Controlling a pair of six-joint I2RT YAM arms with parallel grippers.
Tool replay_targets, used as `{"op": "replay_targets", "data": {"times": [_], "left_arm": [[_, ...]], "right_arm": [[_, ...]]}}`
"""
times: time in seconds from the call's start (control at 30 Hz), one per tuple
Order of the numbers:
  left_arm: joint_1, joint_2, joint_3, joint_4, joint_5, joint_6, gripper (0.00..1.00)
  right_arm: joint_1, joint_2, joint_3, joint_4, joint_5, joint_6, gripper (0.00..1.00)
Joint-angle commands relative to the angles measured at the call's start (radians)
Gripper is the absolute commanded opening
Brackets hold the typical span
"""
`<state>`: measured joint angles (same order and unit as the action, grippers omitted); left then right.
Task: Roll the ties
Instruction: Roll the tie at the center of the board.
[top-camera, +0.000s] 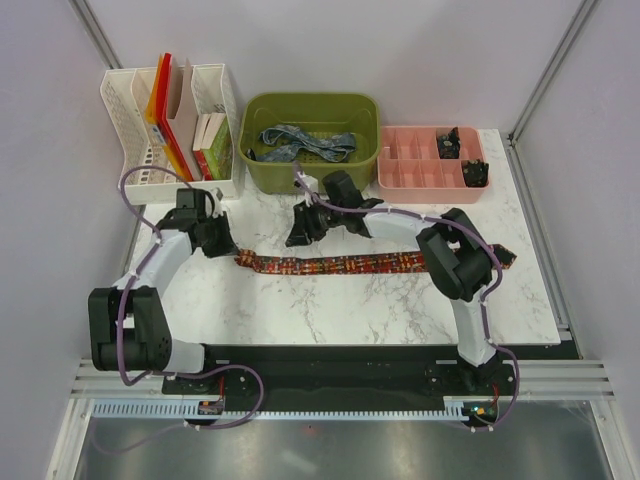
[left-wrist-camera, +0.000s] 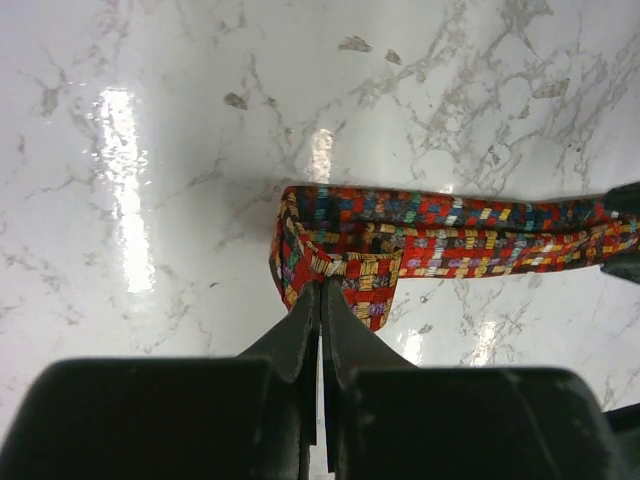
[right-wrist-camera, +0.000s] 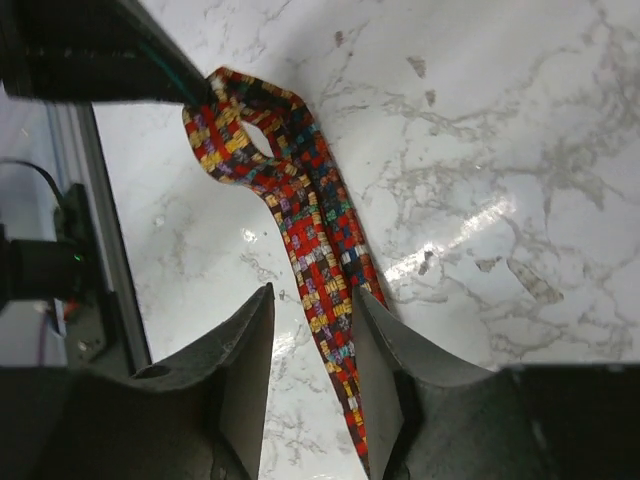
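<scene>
The red, orange and dark patterned tie (top-camera: 340, 265) lies stretched left to right across the marble table. Its left end is folded back on itself (left-wrist-camera: 340, 255). My left gripper (top-camera: 228, 248) is shut on that folded end, the fingertips pinching the fabric (left-wrist-camera: 321, 290). My right gripper (top-camera: 300, 238) is open and hovers over the tie a little right of the fold. The tie (right-wrist-camera: 320, 250) runs between its spread fingers (right-wrist-camera: 312, 295). The blue-grey patterned tie (top-camera: 305, 143) lies crumpled in the green bin.
A green bin (top-camera: 310, 102) stands at the back centre. A white file organiser (top-camera: 165, 120) with books is at the back left, and a pink compartment tray (top-camera: 420, 170) with small dark items at the back right. The tie's far end (top-camera: 508, 256) stops short of the table's right edge.
</scene>
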<state>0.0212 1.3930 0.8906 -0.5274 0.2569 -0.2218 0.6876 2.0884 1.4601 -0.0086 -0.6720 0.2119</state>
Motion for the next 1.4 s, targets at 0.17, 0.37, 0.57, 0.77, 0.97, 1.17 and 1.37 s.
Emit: {"op": "replay_targets", "data": {"times": [0.17,0.37,0.57,0.77,0.97,1.17,1.37], "left_arm": [[-0.173,0.043,0.054,0.017,-0.056,-0.128,0.02],[-0.234,0.096,0.048,0.07,-0.012,-0.203,0.03],[-0.262,0.179,0.048,0.133,0.048,-0.292,0.05],[-0.265,0.227,0.067,0.164,0.094,-0.37,0.05],[-0.264,0.215,0.044,0.227,0.117,-0.444,0.08],[-0.264,0.216,0.027,0.263,0.148,-0.475,0.09],[-0.262,0.222,0.024,0.276,0.171,-0.484,0.09]], "right_arm": [[-0.063,-0.059,-0.245,0.446,-0.107,0.661,0.48],[-0.072,-0.05,-0.268,0.516,-0.118,0.759,0.49],[-0.076,-0.042,-0.297,0.561,-0.13,0.807,0.5],[-0.072,-0.039,-0.297,0.499,-0.123,0.768,0.53],[-0.069,-0.019,-0.27,0.418,-0.103,0.727,0.52],[-0.056,0.024,-0.248,0.383,-0.084,0.716,0.48],[-0.048,0.067,-0.233,0.397,-0.066,0.736,0.48]]}}
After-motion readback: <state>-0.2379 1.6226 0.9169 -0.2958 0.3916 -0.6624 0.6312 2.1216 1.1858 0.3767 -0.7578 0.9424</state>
